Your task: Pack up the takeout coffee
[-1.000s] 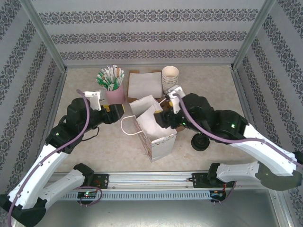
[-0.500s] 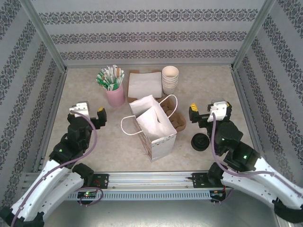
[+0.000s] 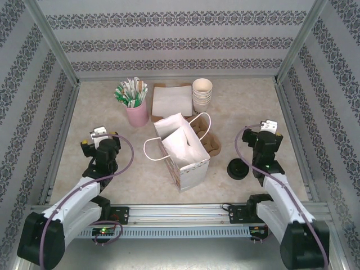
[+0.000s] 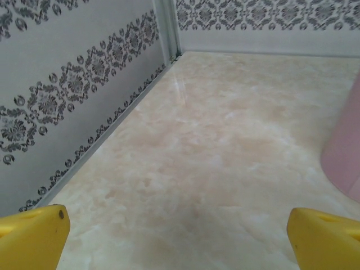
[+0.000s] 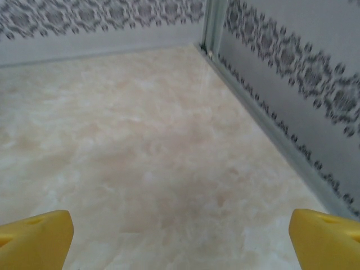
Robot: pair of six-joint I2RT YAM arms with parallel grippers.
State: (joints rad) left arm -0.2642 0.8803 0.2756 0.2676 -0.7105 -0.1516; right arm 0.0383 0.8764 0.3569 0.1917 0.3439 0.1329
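Left claw (image 3: pixel 99 138): we see its jaws spread wide apart, holding nothing and touching nothing. It sits over the left side of the desk (image 3: pixel 140 180), well apart from the bag.
Left wrist view: its yellow fingertips (image 4: pixel 34 236) stand at the two bottom corners with bare marbled desk between them. The wall of the pink cup (image 4: pixel 344 163) shows at the right edge.
Right claw (image 3: pixel 260 132): its jaws are equally wide apart and empty, over the right side of the desk near the side wall.
Right wrist view: its yellow fingertips (image 5: pixel 35 239) frame bare desk running up to the patterned wall.
Takeout coffee (image 3: pixel 238 169): the black lids, with no cup under them, lie on the desk outside the bag, to the bag's right. They are near the right claw but apart from it.
Paper bag (image 3: pixel 183 149): white with loop handles, it stands open at mid-desk between the two arms.
Behind the bag: we make out what looks like a brown cardboard tray (image 3: pixel 212 144), mostly hidden by the bag.
Back row: the pink cup holds green-and-white sachets (image 3: pixel 130 93). Beside it lies a pile of white napkins (image 3: pixel 171 100), then a stack of cream paper cups (image 3: pixel 202 93).
In the way: nothing stands between the right claw and the lids.
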